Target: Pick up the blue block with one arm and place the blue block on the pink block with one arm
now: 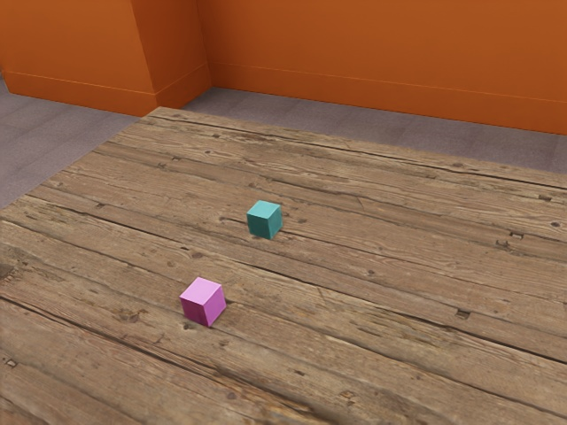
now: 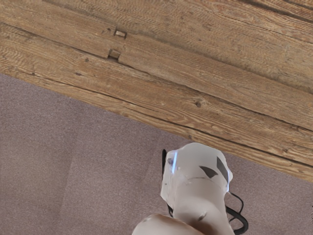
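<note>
A teal-blue block [image 1: 264,219] sits on the wooden table [image 1: 399,292] near its middle. A pink block [image 1: 203,301] rests closer to the front, toward the exterior view's left of the blue one, about a block's width or two apart from it. Both cubes stand flat on the planks and nothing touches them. In the wrist view my hand's camera looks over the table's edge [image 2: 146,115], with a white link of my own arm [image 2: 198,186] below it.
Orange walls [image 1: 381,44] stand behind the table, with a jutting corner [image 1: 168,44] at the back left. Grey carpet [image 1: 44,142] surrounds the table, and more carpet [image 2: 73,166] lies beyond its edge in the wrist view.
</note>
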### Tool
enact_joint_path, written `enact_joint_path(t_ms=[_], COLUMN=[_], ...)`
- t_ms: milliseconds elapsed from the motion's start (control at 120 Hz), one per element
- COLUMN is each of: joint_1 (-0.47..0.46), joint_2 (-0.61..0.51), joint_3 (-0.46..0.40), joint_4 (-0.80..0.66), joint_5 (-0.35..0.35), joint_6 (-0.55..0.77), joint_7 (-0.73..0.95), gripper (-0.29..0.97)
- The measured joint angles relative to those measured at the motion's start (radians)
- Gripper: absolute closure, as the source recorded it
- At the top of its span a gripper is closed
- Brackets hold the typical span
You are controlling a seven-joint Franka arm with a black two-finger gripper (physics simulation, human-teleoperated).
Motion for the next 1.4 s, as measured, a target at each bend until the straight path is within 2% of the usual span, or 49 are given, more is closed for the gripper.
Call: enact_joint_path(t_ms=[83, 200, 275, 342, 475, 583, 767, 1083, 1400], joint_1=[0.038, 0.015, -0.023, 0.002, 0.137, 0.258, 0.373, 0.416, 0.404], joint_2=[0.018, 0.095, 0.118, 0.208, 0.411, 0.567, 0.715, 0.831, 0.942], joint_3=[-0.003, -0.003, 0.001, 0.001, -0.01, -0.131, -0.283, -0.419, -0.547], joint_4=[-0.015, -0.034, -0.11, -0.132, -0.076, 0.052, 0.121, 0.158, 0.233], joint_5=[0.011, 0.017, 0.015, -0.022, -0.12, -0.172, -0.2, -0.208, -0.208], joint_6=[0.127, 0.24, 0.33, 0.426, 0.616, 0.717, 0.848, 1.024, 1.157], joint_7=[0.009, 0.018, 0.033, 0.056, 0.111, 0.146, 0.168, 0.156, 0.129], gripper=[0.0, 0.0, 0.0, 0.0, 0.0, 0.0, 0.0, 0.0, 0.0])
